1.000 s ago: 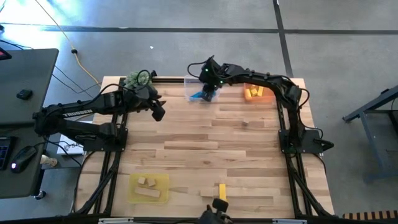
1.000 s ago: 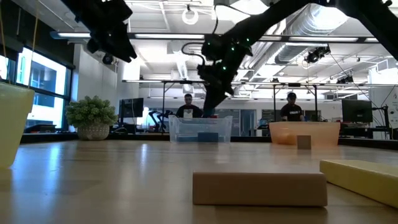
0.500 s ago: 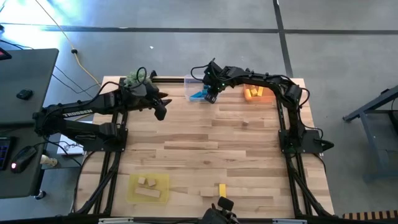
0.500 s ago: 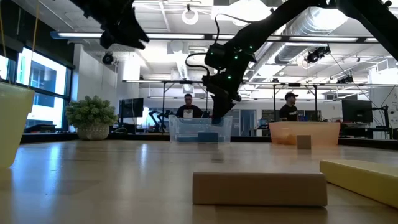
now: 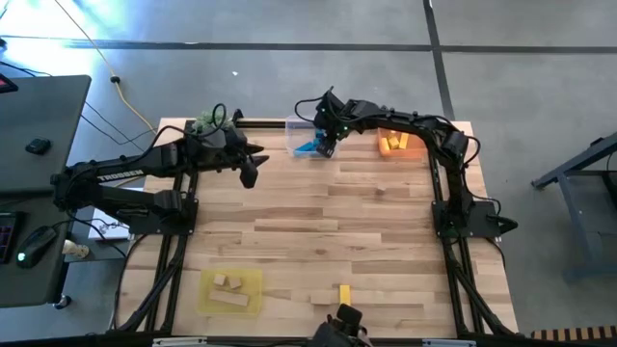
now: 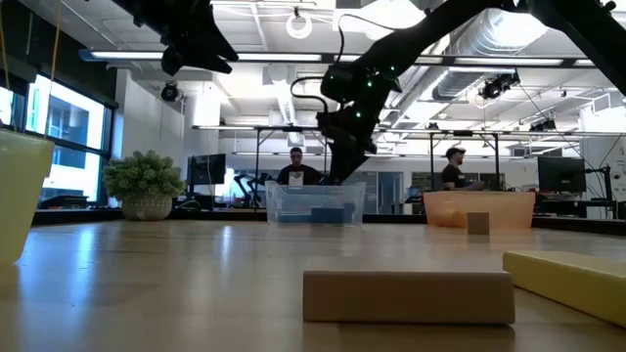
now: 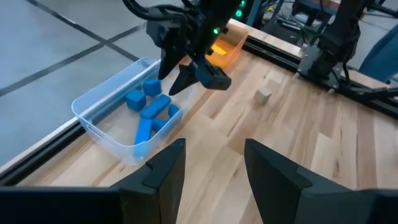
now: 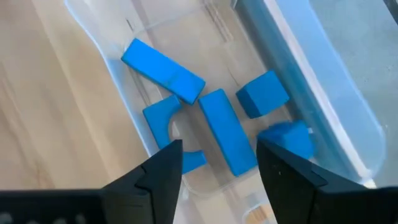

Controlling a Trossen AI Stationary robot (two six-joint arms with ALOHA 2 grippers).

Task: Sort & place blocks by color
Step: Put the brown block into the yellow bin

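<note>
You will find the blue blocks (image 8: 221, 130) lying in the clear tray (image 5: 301, 126) at the far edge of the worktop (image 5: 318, 231). The right hand (image 5: 326, 146) hangs just above that tray, fingers spread and holding nothing. The left hand (image 5: 248, 173) hovers to the tray's left, fingers apart and empty.

The orange tray (image 5: 393, 145) with yellow blocks (image 5: 390, 145) sits to the right. One plain block (image 7: 265, 94) lies alone mid-worktop. The yellow tray (image 5: 230, 290) at the near left holds plain blocks (image 5: 228, 281); a plain bar (image 6: 408, 296) and a yellow bar (image 5: 344, 295) lie near it. A green plant ball (image 6: 144, 178) stands at the far left. Two people (image 6: 296, 168) sit in the room beyond.
</note>
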